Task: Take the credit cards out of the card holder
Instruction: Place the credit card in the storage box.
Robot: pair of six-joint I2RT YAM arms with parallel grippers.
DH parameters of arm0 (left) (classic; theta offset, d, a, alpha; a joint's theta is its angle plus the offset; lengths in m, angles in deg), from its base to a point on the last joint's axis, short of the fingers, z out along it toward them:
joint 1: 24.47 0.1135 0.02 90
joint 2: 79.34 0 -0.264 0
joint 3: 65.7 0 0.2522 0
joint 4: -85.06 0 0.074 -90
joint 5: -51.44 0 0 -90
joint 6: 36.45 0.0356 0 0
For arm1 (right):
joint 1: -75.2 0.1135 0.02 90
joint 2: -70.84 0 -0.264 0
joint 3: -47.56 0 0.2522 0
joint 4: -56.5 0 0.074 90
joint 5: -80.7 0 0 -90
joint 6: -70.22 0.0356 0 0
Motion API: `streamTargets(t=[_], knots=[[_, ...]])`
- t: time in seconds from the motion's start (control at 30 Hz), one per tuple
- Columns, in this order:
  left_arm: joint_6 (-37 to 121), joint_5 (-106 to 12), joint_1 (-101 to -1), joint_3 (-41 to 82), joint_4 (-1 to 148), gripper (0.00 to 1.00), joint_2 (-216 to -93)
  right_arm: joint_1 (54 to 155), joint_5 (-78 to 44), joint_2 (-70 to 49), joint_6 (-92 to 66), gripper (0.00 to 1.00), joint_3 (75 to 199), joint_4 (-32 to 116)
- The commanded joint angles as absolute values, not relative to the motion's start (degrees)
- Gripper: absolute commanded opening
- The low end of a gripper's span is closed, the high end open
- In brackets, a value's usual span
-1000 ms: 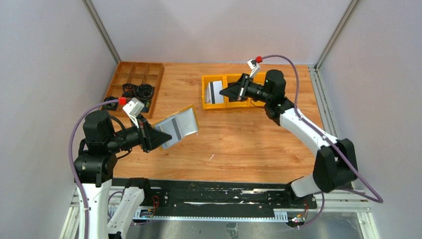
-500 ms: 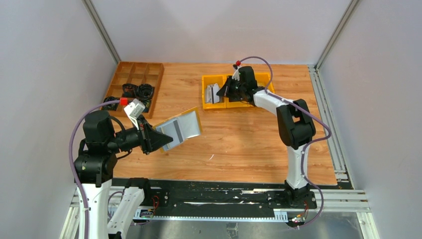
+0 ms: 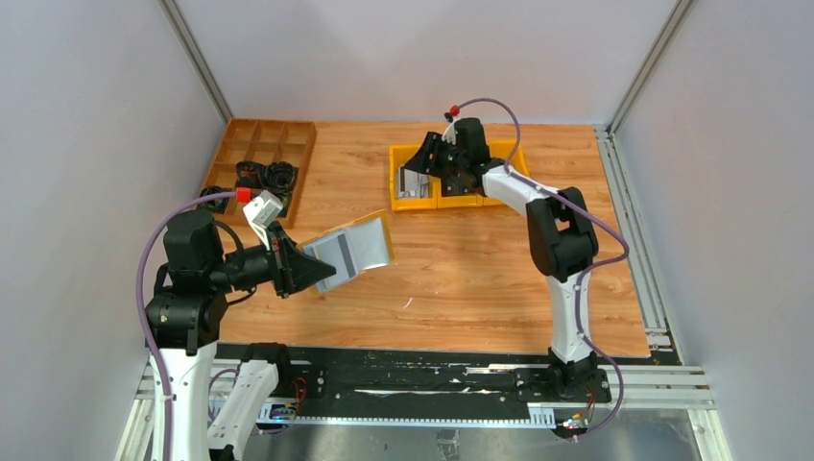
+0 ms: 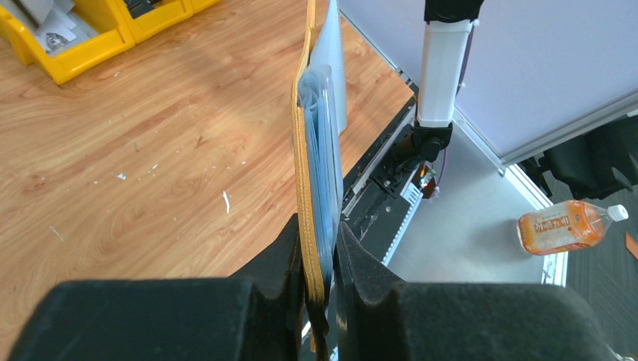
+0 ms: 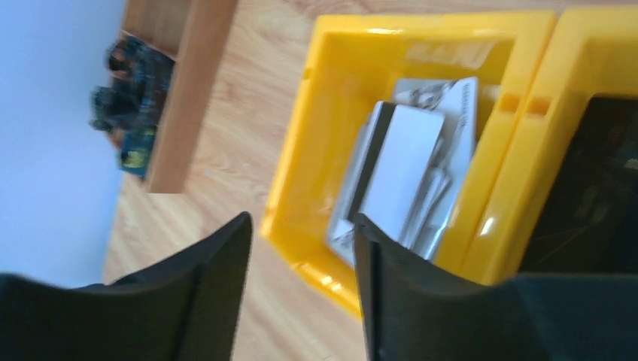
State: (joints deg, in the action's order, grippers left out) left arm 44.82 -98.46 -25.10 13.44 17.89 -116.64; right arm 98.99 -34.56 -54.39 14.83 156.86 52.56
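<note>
My left gripper (image 3: 305,271) is shut on the near edge of the mustard-yellow card holder (image 3: 355,252), holding it open above the table's left half. In the left wrist view the card holder (image 4: 312,173) stands on edge between the pads of that gripper (image 4: 320,226), its blue-grey sleeves facing right. My right gripper (image 3: 422,168) hangs open over the left yellow bin (image 3: 403,200) with nothing between its fingers. Several whitish credit cards (image 5: 402,169) lie stacked in that bin (image 5: 301,180), just beyond the right gripper (image 5: 301,226).
A second yellow bin (image 3: 459,197) with dark contents adjoins the first on its right. A wooden compartment tray (image 3: 264,154) with black pieces (image 3: 269,176) sits at the back left. An orange bottle (image 4: 564,228) lies on the floor beyond the table.
The right gripper has moved down over the left yellow bin and opened. The right arm's elbow has swung inward. The left gripper has barely moved the card holder.
</note>
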Motion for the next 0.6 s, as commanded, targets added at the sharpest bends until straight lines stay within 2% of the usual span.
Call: streamTargets(t=[0.0,0.13,0.23,0.33,0.4,0.5,0.57], knots=[[45.7,-101.5,-25.3,13.0,18.0,0.0,-116.6,100.0,-39.5,-41.0,17.4,0.6,150.1,59.9],[45.9,-101.8,-25.3,13.1,17.9,0.0,-116.5,100.3,-49.4,-28.9,25.3,0.76,140.8,71.0],[46.3,-101.4,-25.3,13.2,17.8,0.0,-116.3,102.0,-60.1,-21.7,36.6,0.78,132.1,86.3],[46.2,-101.2,-25.3,13.3,17.7,0.0,-116.3,105.0,-63.5,-16.5,49.3,0.79,123.8,106.4],[46.1,-100.9,-25.3,13.7,17.7,0.0,-116.3,108.2,-64.0,-13.8,53.1,0.8,119.2,113.8],[45.9,-100.5,-25.3,14.1,17.8,0.0,-116.3,111.8,-64.0,-9.0,51.6,0.8,115.1,115.0],[45.7,-100.4,-25.3,14.4,17.7,0.0,-116.2,114.1,-64.0,-6.0,46.4,0.8,113.3,110.3]])
